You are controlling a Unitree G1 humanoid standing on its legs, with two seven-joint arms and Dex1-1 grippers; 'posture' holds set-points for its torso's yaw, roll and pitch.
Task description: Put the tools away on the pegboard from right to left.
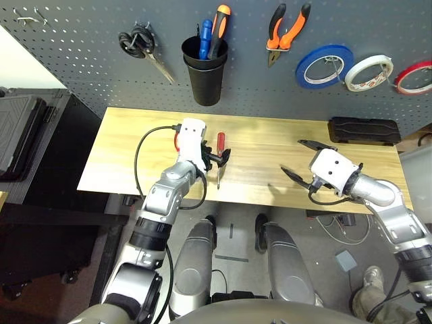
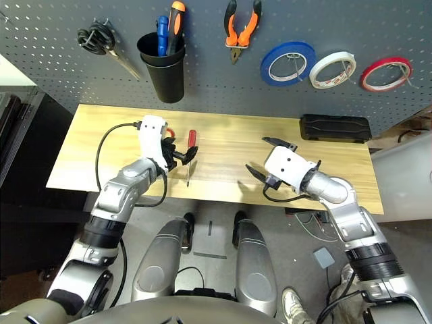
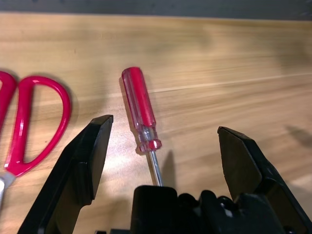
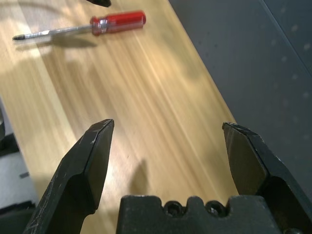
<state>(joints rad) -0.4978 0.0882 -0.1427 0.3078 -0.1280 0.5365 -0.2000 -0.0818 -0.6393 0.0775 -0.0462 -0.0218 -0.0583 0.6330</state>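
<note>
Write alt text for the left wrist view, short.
The left gripper, open, hovers over a slim red-handled screwdriver lying on the light wooden table, its handle between the two black fingers. Beside it lie red-handled scissors, cut off at the picture's edge.

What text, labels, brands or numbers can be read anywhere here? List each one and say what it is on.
None can be read.
red-handled screwdriver: no print visible on the handle.
black case: any marking is too small to tell.
tape rolls on the pegboard: no legible labels.
</note>
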